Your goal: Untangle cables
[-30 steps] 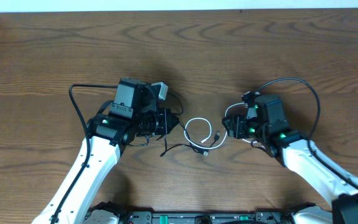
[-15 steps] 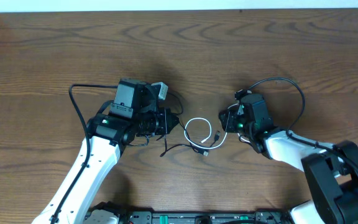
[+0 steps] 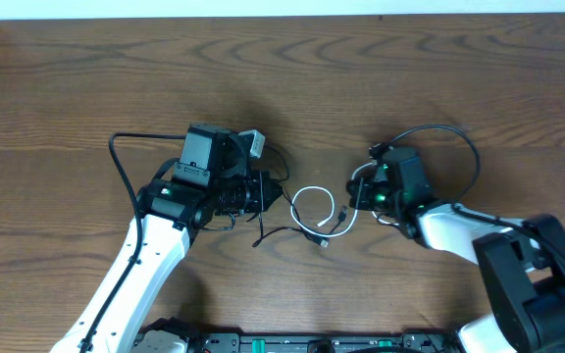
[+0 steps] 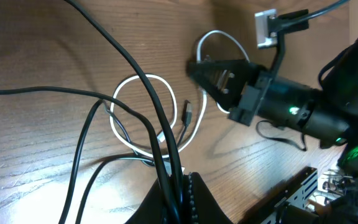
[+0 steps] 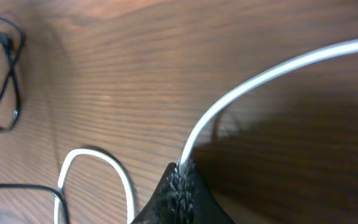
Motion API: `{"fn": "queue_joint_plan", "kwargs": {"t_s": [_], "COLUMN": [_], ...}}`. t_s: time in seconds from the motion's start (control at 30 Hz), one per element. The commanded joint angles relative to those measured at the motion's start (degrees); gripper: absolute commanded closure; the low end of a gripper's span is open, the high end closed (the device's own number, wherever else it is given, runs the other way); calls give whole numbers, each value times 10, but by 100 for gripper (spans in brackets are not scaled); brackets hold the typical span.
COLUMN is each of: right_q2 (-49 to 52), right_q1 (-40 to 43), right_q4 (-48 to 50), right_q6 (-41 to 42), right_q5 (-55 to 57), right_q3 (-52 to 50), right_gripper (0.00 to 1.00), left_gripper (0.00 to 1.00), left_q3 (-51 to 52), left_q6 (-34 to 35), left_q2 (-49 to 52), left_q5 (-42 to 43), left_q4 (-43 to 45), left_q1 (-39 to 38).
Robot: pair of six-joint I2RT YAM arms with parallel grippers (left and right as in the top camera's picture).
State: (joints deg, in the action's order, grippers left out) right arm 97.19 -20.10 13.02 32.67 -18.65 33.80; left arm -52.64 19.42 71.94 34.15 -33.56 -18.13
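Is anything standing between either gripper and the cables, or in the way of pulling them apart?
Nothing visible. The left gripper is shut on the black cables and the right gripper on the white cable; only wooden table surrounds them. The cords' own crossing between the grippers is the one hindrance.

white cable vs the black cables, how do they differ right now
The white cable is pinched by the right gripper; the black cables run into the left gripper. The white cable curls into a round loop; the black cables stretch in straighter strands across it. Both are thin and tangled together.
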Motion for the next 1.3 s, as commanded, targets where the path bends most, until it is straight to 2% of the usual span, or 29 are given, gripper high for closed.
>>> {"fn": "queue_joint_plan", "kwargs": {"t_s": [0.0, 0.3, 0.43, 0.7, 0.9, 1.07, 1.27], "right_q2": [-52, -189, -210, -213, -213, -213, -209], "right_q1": [49, 245, 325, 427, 460, 474, 475], "right_q4": [-50, -368, -425, -432, -405, -371, -353], "right_q6": [-42, -162, -214, -205, -205, -205, -210], "right_q5": [-22, 113, 175, 322, 355, 431, 403], "right_q3": [12, 155, 237, 361, 406, 421, 423], "right_gripper": [99, 99, 99, 99, 99, 99, 99], "left_gripper": [93, 92, 93, 92, 92, 93, 93], "left_q3": [3, 3, 3, 3, 3, 3, 3], "left_q6": [-10, -10, -10, -10, -10, -10, -10], "left_q2": [3, 3, 3, 3, 3, 3, 3], "left_q5": [-3, -3, -4, -30, -84, -116, -115], "left_q4": [-2, -2, -2, -15, -52, -69, -67], "left_q1": [-2, -2, -2, -2, -2, -2, -2]}}
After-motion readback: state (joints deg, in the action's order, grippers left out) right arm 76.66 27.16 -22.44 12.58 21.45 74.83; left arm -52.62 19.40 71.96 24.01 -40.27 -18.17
